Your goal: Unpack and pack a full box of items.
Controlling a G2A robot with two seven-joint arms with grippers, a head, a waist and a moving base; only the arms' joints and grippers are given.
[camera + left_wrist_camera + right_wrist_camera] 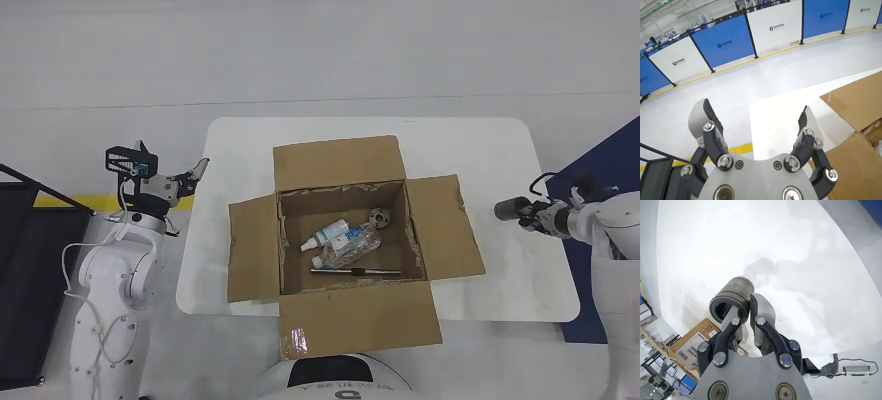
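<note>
Gripping a metal cylinder (734,290), the right tool (743,308) has desk (772,237) below, box (445,225) beside; the left tool (755,115) gapes empty.

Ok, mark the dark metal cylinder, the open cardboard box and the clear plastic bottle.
dark metal cylinder (736,289): right wrist view, side wall.
open cardboard box (340,163): top view, far flap.
clear plastic bottle (354,244): top view, body.
</note>
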